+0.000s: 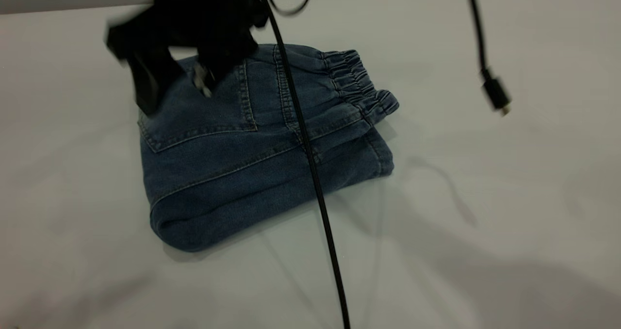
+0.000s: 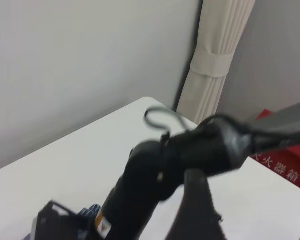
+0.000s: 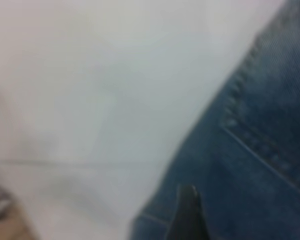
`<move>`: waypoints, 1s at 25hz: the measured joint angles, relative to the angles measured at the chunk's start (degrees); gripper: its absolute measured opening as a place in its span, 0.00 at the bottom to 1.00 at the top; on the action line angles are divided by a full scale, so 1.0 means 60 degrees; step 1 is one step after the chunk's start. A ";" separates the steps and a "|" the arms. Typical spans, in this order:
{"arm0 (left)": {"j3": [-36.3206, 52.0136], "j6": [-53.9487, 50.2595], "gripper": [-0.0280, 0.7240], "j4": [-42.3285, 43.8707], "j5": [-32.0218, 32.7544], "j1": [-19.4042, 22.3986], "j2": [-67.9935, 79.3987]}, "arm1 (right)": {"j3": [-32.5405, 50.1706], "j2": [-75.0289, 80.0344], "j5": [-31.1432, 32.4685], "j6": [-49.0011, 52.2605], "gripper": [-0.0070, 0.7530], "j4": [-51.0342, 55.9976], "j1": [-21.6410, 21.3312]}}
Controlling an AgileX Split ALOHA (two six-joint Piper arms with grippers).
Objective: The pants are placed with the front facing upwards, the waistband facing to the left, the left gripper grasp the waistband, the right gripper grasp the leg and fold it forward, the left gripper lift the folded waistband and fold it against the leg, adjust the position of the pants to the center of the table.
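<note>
Pants (image 1: 242, 149) folded, waistband (image 1: 359, 84) edge rightward, right claw (image 1: 170, 76) over left edge, grip unreadable; table (image 1: 485, 198) wide all round.

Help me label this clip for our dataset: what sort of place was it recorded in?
Probably an indoor lab or office room set up for robot trials. A plain white table holds only folded denim pants; behind it stand a bare wall, a tied-back curtain and a red box with Chinese characters.
</note>
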 joint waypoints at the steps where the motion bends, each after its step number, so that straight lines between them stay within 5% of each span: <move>1: 0.0000 0.0000 0.69 0.0000 0.0000 0.0000 0.0000 | 0.0000 0.0140 -0.0203 0.0213 0.64 -0.0385 0.0016; 11: 0.0008 0.0000 0.69 -0.0020 -0.0056 0.0000 0.0163 | -0.0010 0.1011 -0.0928 0.2761 0.64 -0.4490 0.0015; 16: 0.0008 0.0000 0.69 -0.0020 -0.0083 0.0000 0.0163 | -0.0010 0.1384 -0.0907 0.3198 0.64 -0.5014 0.0015; 25: 0.0008 0.0000 0.69 0.0033 -0.0083 -0.0292 0.0163 | -0.0010 0.1393 0.0830 0.4581 0.63 -0.4975 -0.0092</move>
